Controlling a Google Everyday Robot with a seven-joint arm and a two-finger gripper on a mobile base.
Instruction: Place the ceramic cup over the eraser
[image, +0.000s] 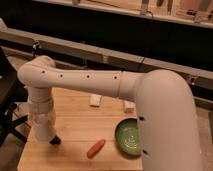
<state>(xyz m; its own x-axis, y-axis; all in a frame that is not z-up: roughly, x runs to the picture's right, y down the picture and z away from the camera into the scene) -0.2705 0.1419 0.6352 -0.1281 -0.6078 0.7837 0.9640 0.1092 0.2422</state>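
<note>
The arm reaches in from the big white body at the right, runs leftward across the upper part of the worktop, bends at an elbow near the left edge and drops straight down. At the bottom of that vertical section the end effector sits well above the front-left part of the worktop; it is partly hidden among the wrist and the pale form below it, so whether it is wide or narrow cannot be told. The off-white, slightly tapered shape at the lower end of the wrist is part of the arm, about as wide as the wrist and in line with it, standing roughly upright or a little tilted, its lower end well above the wooden surface. Whether a cup is carried there cannot be told, as no grip is visible. The small dark lump just at that shape's lower right edge is the gripper's black fingers, above the worktop; whether the lump and the shape touch cannot be told. To the right, an orange carrot-like piece lies slanted on the wood, and farther right a green ribbed bowl sits near the robot's body. Two whitish blocks rest toward the back of the worktop, one left of centre and the other close to the body.
</note>
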